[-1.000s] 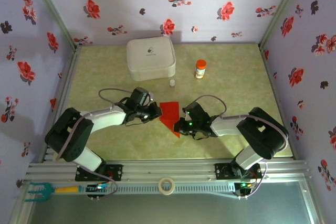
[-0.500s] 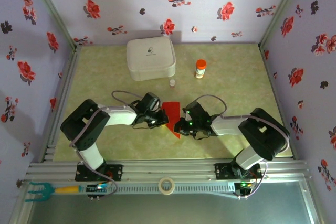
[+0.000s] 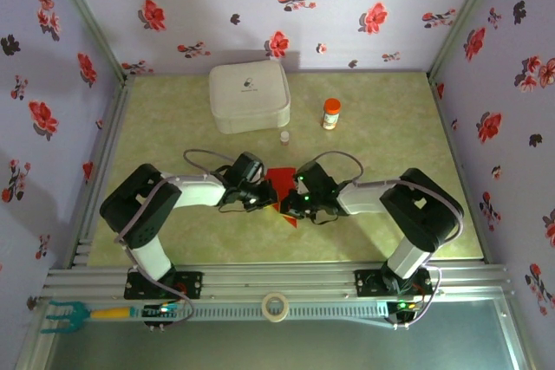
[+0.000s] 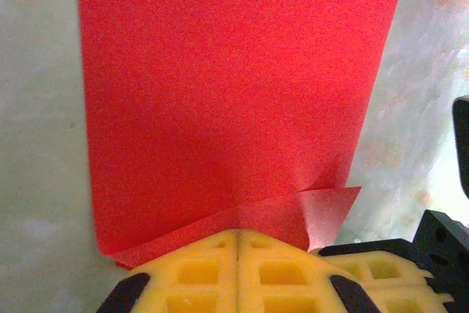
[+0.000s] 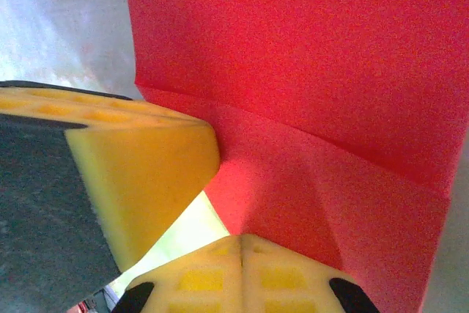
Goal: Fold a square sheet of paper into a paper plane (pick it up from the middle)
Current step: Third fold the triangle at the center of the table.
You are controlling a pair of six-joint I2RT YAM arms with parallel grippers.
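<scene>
Now your red square sheet of paper (image 3: pixel 282 181), creased, lies mid-worktop (image 3: pixel 173 127), nearer the near edge. Your left hand (image 4: pixel 238 243) and right hand (image 5: pixel 240 245) are both clenched, tips touching its opposite sides. A white case (image 3: pixel 249 95) sits by the far edge.

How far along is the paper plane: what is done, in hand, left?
Done: the square sheet of paper is creased, with a fold line crossing it and a corner turned up. In hand: the left end effector and right end effector, both shut, press their tips on it. Left: no pointed dart with a centre ridge yet.
</scene>
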